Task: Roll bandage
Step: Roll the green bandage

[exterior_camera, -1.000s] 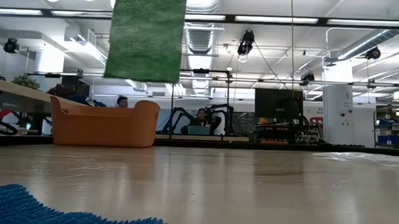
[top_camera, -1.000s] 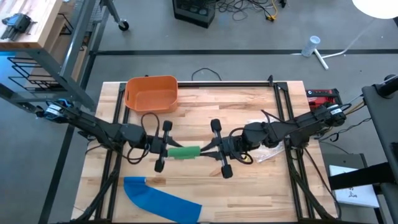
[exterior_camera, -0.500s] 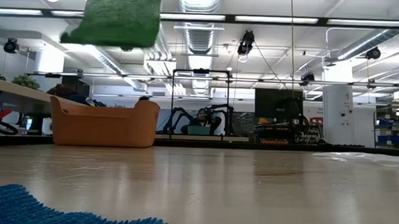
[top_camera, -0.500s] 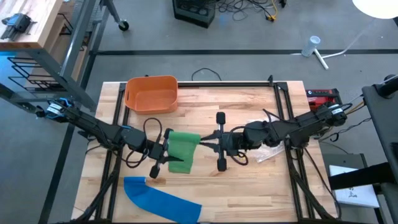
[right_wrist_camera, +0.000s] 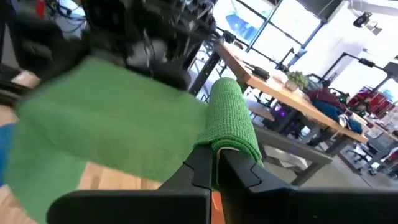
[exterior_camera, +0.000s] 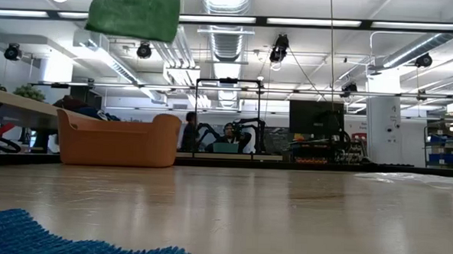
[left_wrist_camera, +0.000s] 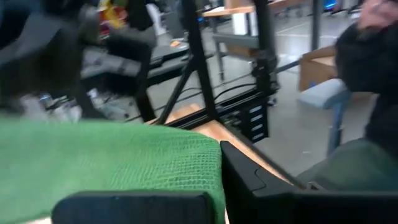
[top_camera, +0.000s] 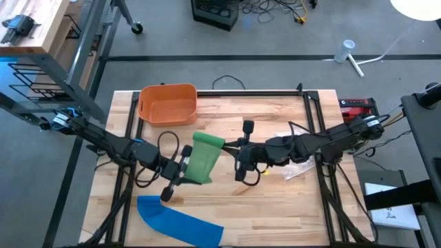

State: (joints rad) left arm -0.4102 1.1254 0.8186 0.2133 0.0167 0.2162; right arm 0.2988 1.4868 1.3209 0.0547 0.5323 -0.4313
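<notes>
Left gripper (top_camera: 180,165) is clamped shut on one end of the green bandage (top_camera: 201,158), mid-table, held off the wood. In the left wrist view the cloth (left_wrist_camera: 112,165) lies flat between its fingers (left_wrist_camera: 261,186).

Right gripper (top_camera: 234,153) is also pinched shut on the bandage's other end; the right wrist view shows the cloth (right_wrist_camera: 124,124) folded over the closed fingertips (right_wrist_camera: 214,165), with a rolled edge at the pinch.

The bandage hangs spread between the two grippers, above the table (top_camera: 275,200). In the low view only its lower edge (exterior_camera: 133,12) shows, high up, well clear of the surface.

Orange bin (top_camera: 167,103) sits at the table's far left. Blue cloth (top_camera: 176,220) lies flat at the near left edge. Clear plastic wrapper (top_camera: 298,169) lies under the right arm.

Versus a second ago: the bandage was a narrow strip pulled straight between the grippers; now it shows as a broad tilted sheet. The left gripper has closed fully and rotated, and both grippers have shifted. The bandage's lower edge sits higher in the low view. Bin and blue cloth are unmoved.
</notes>
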